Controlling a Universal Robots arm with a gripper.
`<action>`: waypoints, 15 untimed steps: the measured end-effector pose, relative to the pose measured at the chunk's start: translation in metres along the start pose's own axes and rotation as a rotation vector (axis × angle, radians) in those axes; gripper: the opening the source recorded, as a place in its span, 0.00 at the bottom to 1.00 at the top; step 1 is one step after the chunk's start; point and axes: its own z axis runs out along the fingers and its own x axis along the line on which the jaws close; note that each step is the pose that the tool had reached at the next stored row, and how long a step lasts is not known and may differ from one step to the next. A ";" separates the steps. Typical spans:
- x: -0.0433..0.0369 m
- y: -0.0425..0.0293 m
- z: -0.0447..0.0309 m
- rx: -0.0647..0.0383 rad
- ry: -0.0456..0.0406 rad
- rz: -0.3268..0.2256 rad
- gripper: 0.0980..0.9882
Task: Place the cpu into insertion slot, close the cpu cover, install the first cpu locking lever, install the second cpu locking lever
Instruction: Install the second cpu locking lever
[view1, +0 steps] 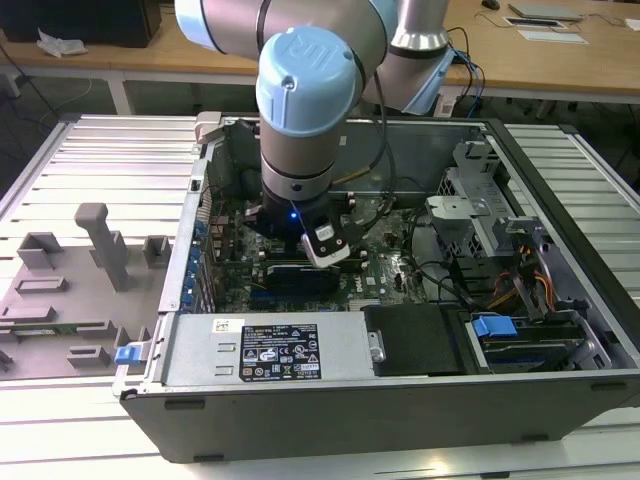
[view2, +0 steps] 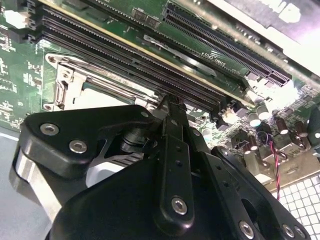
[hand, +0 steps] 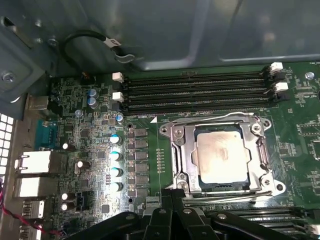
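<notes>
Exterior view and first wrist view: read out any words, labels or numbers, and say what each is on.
Black label on the power supply: print too small to read.
White sticker beside it: unreadable.
Motherboard lettering, first wrist view: too small to read.
Cable tag: unreadable.

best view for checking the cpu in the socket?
The first wrist view: the cpu lies flat in the socket, its metal top unobstructed, with the cpu cover framing it. In the second wrist view the pincer hides most of the socket. In the exterior view the arm blocks that area.
</notes>
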 end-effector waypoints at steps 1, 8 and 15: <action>0.0005 -0.0002 0.0008 -0.001 0.0000 0.000 0.01; 0.0016 0.0014 0.0033 -0.001 -0.0001 0.000 0.01; 0.0017 0.0020 0.0035 0.002 -0.0001 0.000 0.01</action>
